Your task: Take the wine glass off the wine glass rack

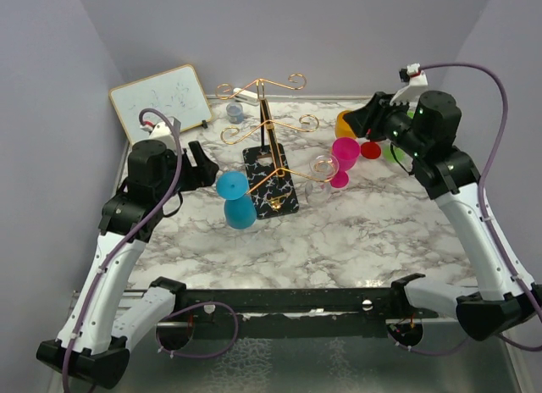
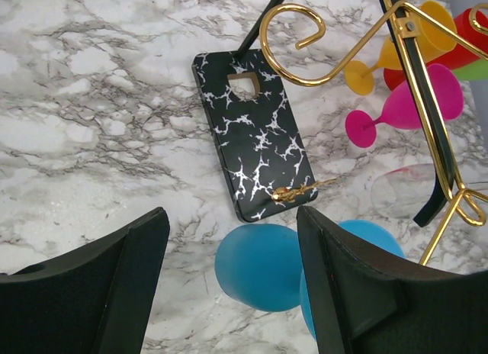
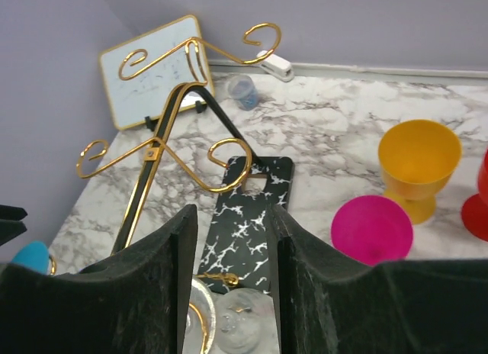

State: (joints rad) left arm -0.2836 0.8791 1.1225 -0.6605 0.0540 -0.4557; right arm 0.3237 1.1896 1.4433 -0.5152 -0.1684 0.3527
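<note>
The gold wire wine glass rack [image 1: 269, 139] stands on its black white-veined base [image 1: 273, 188] mid-table. A blue wine glass [image 1: 235, 198] hangs from its lower left arm. A clear wine glass [image 1: 323, 167] hangs from its lower right arm. My left gripper [image 1: 203, 168] is open, just left of the blue glass. In the left wrist view the blue glass [image 2: 263, 266] lies below and between the open fingers of that gripper [image 2: 231, 224]. My right gripper [image 1: 357, 122] is open, up and right of the clear glass. In the right wrist view the clear glass [image 3: 248, 323] shows low between its fingers [image 3: 231, 217].
A pink glass [image 1: 345, 156], an orange glass [image 1: 345, 122], a red glass [image 1: 370, 149] and a green one [image 1: 394, 152] stand right of the rack. A whiteboard [image 1: 161, 98] leans at the back left. A small blue cup [image 1: 235, 113] sits behind the rack.
</note>
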